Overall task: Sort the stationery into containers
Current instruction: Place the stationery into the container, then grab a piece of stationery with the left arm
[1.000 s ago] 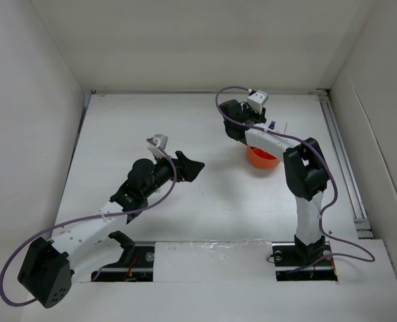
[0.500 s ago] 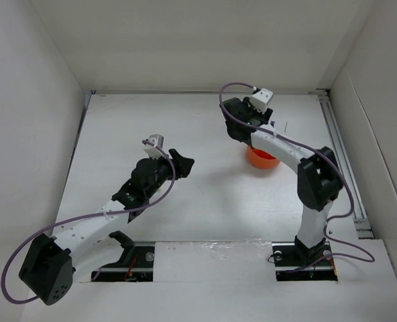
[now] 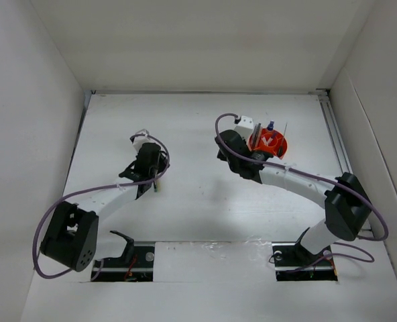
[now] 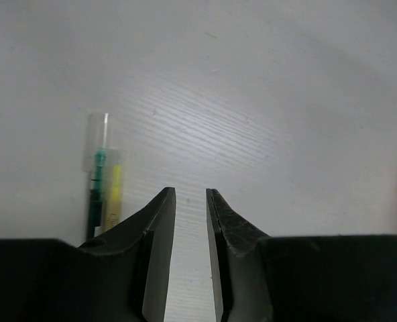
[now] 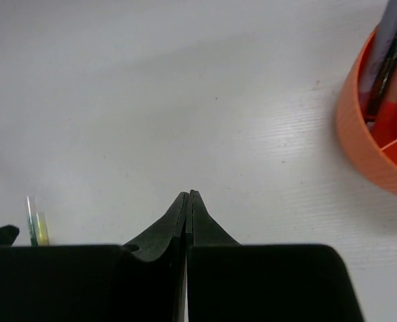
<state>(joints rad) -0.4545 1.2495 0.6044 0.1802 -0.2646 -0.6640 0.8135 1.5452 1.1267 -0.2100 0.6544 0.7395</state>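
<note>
Left tool (image 4: 190, 194): jaws a narrow gap apart, nothing between them, over the counter (image 4: 272, 100). 2 pens (image 4: 104, 181), green and yellow, lie side by side just left of it. Right tool (image 5: 188, 194): pressed together, empty. Orange tub (image 5: 361, 151) off to its right, stationery standing inside

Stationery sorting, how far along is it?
Done: several items already stand in the orange tub. In hand: nothing; the right gripper is shut empty, the left gripper is slightly open over bare table. Remaining: a green pen and a yellow pen lying beside it.
</note>
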